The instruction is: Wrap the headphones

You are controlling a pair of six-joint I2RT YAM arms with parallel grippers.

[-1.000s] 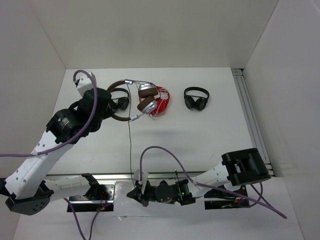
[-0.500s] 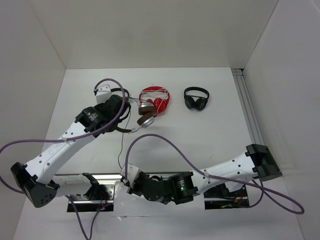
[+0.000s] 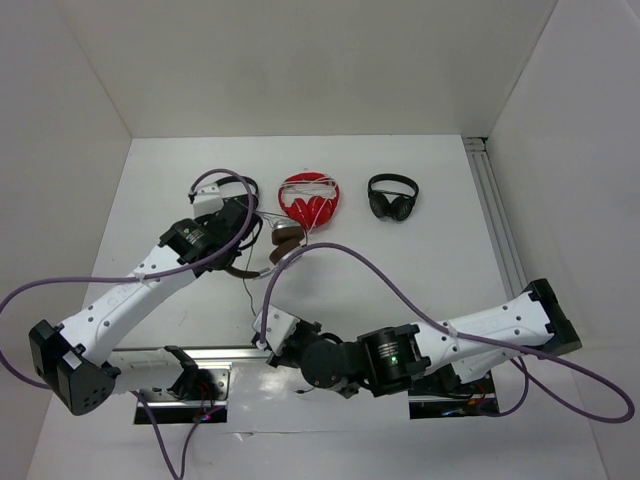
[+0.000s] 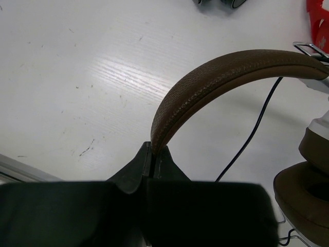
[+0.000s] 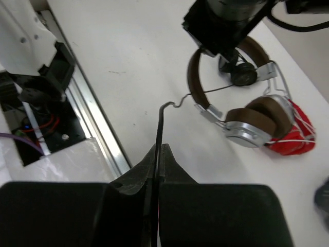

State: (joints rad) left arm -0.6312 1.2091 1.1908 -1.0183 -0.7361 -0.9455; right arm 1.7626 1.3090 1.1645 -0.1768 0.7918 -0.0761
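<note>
Left gripper [image 4: 154, 150] is clamped on the padded brown headband [image 4: 226, 69] of the silver-and-brown over-ear headphones [image 3: 288, 238], left of centre in the air above a white table [image 3: 420, 270], just beside a red pair of headphones [image 3: 300, 205]. Right gripper [image 5: 158, 150], nearer the front edge, pinches their thin black cable [image 5: 159, 126].

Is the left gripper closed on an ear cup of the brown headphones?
No, the left gripper pinches the brown headband instead.
</note>
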